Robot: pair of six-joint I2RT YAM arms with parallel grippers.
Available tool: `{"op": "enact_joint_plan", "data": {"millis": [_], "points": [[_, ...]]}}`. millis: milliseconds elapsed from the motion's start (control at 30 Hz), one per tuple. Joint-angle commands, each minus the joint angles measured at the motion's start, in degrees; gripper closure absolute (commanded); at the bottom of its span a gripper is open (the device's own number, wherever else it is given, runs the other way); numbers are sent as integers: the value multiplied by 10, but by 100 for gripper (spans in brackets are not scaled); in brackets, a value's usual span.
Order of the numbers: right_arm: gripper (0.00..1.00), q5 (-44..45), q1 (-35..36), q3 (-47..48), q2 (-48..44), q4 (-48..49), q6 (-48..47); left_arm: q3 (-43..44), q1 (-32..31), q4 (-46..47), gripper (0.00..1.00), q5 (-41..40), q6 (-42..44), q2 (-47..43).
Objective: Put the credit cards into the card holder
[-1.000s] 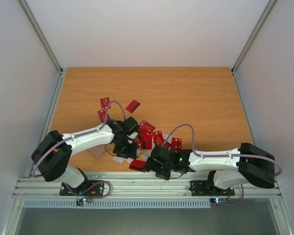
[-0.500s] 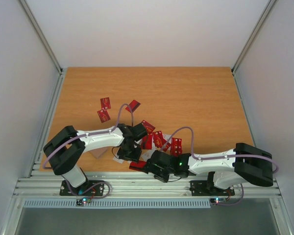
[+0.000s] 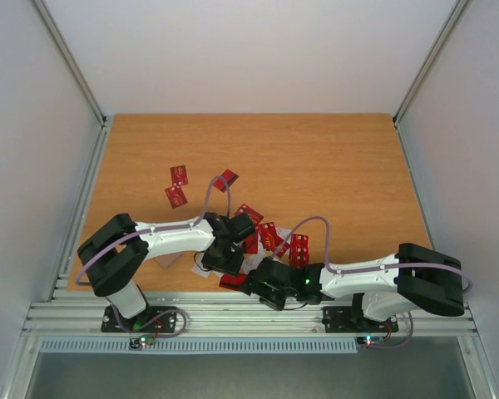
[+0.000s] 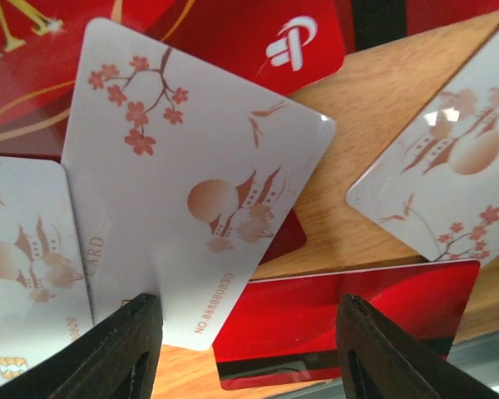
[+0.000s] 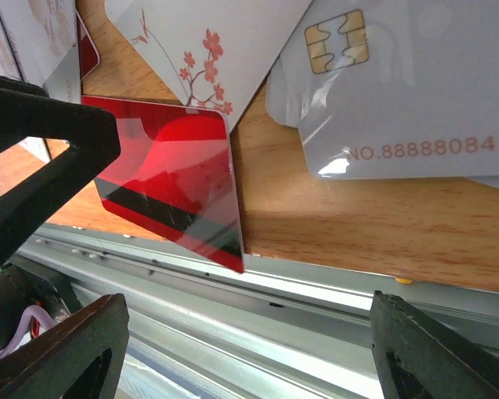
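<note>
Red and white credit cards (image 3: pixel 266 234) lie in a loose heap at the table's front middle. My left gripper (image 3: pixel 222 263) hangs low over the heap's near end. In the left wrist view the left gripper (image 4: pixel 249 353) is open, straddling a white blossom-print card (image 4: pixel 183 191) and a red striped card (image 4: pixel 349 312) without pinching either. My right gripper (image 5: pixel 241 357) is open beyond the table's front edge, with nothing between its fingers; the red striped card (image 5: pixel 170 179) overhangs that edge. A tan corner of the card holder (image 3: pixel 165 260) shows under the left arm.
Three single red cards (image 3: pixel 179 174) (image 3: pixel 175 196) (image 3: pixel 225 179) lie apart at the back left of the heap. An aluminium rail (image 5: pixel 258 307) runs along the front edge below the right gripper (image 3: pixel 254 287). The left gripper's black finger (image 5: pixel 41 137) reaches into the right wrist view.
My left arm has dropped and turned a little, and its jaws have widened. The right gripper has stayed in place at the front edge.
</note>
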Motion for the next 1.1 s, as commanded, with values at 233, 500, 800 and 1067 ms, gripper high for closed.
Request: {"op": "enact_joint_plan", "data": {"millis": [233,500,800,1067], "points": [[20,11,8,-16,14,35,11,-17,-17,6,40,-32,-14,24],[21,3,8,-13,37,54,7,-31,-19,17,41,-18,-17,22],[23,-4,8,-14,54,76,8,-36,-20,24,41,-4,-23,3],[30,-3,6,-40,82,166,25,-48,-20,37,42,23,-25,2]]}}
